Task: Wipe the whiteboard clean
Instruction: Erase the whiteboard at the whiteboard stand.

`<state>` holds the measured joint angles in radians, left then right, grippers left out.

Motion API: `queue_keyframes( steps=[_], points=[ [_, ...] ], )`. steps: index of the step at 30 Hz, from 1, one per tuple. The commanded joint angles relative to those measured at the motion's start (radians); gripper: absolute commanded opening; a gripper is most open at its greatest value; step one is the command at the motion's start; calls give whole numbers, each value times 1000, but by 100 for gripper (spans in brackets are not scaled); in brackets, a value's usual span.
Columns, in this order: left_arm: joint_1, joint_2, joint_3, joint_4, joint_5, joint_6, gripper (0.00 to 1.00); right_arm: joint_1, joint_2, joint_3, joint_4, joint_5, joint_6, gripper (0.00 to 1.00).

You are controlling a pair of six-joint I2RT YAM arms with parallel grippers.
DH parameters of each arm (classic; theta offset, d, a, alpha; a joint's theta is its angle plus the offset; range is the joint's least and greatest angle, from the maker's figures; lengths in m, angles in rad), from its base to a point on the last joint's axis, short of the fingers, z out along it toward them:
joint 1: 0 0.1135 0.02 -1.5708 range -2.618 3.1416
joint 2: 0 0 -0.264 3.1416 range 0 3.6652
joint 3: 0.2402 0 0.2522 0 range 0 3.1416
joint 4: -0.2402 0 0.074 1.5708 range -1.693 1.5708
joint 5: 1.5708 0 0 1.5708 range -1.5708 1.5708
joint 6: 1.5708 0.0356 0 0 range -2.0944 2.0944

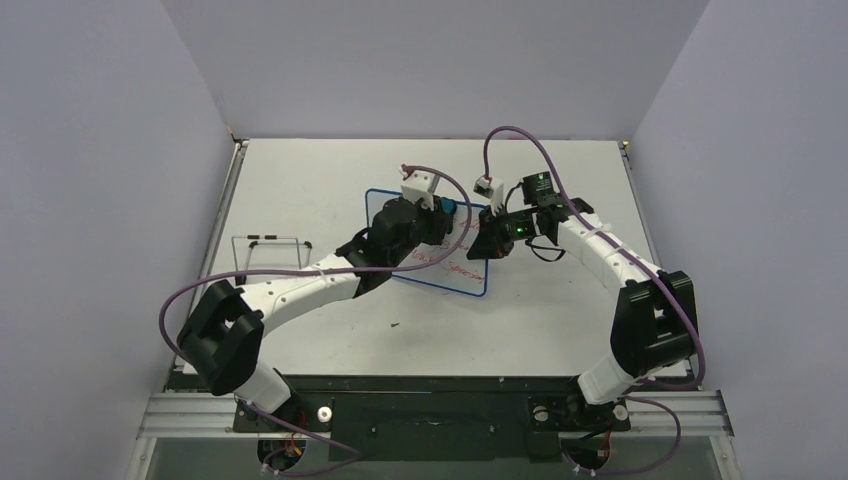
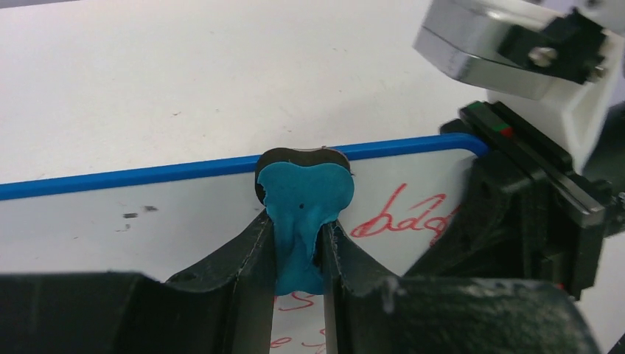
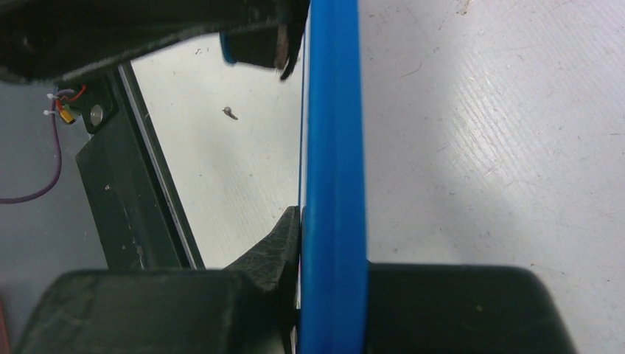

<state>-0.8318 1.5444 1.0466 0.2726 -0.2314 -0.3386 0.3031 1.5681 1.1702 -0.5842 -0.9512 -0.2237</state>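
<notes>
With the whiteboard (image 1: 385,205) sitting mid-tabletop (image 1: 300,180) toward the far edge, its right rim pinched by the right pincer (image 3: 332,280), and the left pincer (image 2: 297,228) pinching the eraser (image 2: 306,195) beside the red writing (image 2: 402,217), excess wiping force could pull the rim free.

Left arm (image 1: 300,285) and right arm (image 1: 600,250) reach inward, wrists close, jaws clamped.
</notes>
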Motion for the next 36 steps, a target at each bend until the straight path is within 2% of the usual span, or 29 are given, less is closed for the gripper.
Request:
queue_keyframes(
  steps=[1,8,13,15,20,30,36],
  points=[
    [98,0,15,-48,-73,-28,0,24,-40,-2,-6,-74,-45,0],
    [143,-45,-48,-37,0,-21,0,26,-34,-1,-6,-75,-45,0],
    [69,-5,12,-21,101,-12,0,27,-31,-1,-6,-70,-45,0],
    [20,19,48,-28,103,3,0,26,-31,-1,-6,-70,-45,0],
    [-6,44,54,-25,87,-13,0,25,-36,-2,-6,-71,-45,0],
    [97,-6,-50,-31,56,-33,0,25,-39,-2,-3,-71,-45,0],
    [56,-7,-21,-46,63,-26,0,26,-36,-2,-4,-71,-45,0]
  ],
)
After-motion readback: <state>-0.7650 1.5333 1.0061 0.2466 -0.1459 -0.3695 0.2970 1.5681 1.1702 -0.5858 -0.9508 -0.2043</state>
